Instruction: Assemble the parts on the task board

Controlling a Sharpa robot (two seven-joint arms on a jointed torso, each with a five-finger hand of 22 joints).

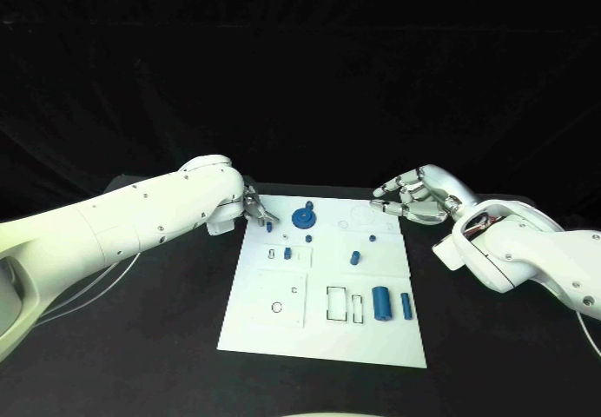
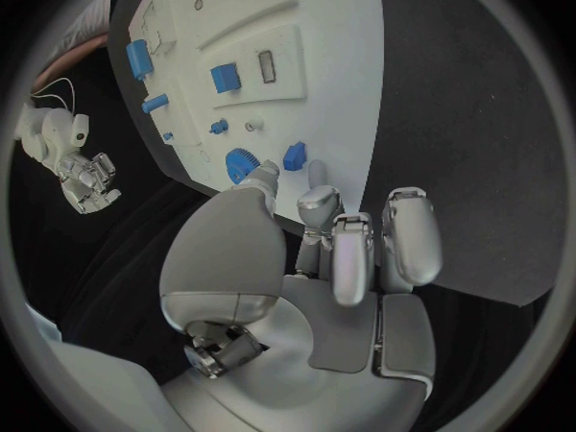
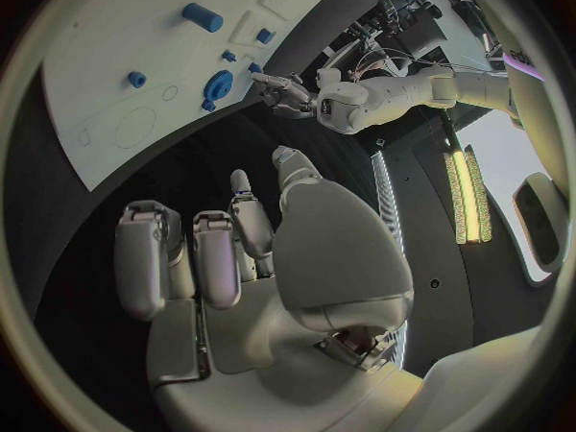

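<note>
Gear (image 1: 303, 216) sits just beside left robot hand (image 1: 255, 208), whose spread fingers hold nothing.

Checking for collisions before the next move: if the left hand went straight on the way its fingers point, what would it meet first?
Probably the small blue part just beyond the left hand's fingertips, at the task board's edge, with the blue gear beside it; depth is unclear.

Blue gear (image 1: 303, 217) btwn hands, board's (image 1: 376, 334) near end open
</note>
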